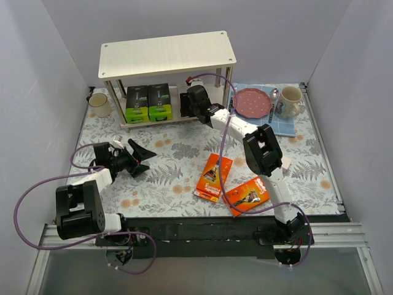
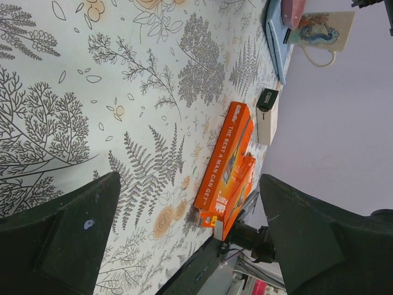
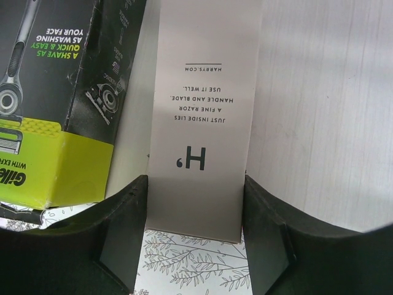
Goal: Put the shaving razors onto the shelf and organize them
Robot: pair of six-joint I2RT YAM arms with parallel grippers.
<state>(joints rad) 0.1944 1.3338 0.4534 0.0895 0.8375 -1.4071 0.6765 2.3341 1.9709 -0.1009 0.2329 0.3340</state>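
Note:
The shelf (image 1: 166, 52) stands at the back. Two black-and-green razor packs (image 1: 137, 103) (image 1: 159, 101) stand side by side on its lower board. My right gripper (image 1: 189, 106) reaches in beside them. In the right wrist view it (image 3: 195, 181) is shut on a slim white razor box (image 3: 206, 123) that lies on the pale board (image 3: 319, 110) next to a black-and-green pack (image 3: 55, 92). Two orange packs (image 1: 214, 176) (image 1: 249, 195) lie on the table. A second white box (image 1: 285, 162) lies behind the right arm. My left gripper (image 1: 146, 158) is open and empty above the table.
A blue mat with a red plate (image 1: 253, 101), a spoon and a patterned mug (image 1: 288, 101) sit right of the shelf. A cream cup (image 1: 99, 104) stands left of it. The left wrist view shows the orange packs (image 2: 224, 157) and the white box (image 2: 268, 120) far ahead.

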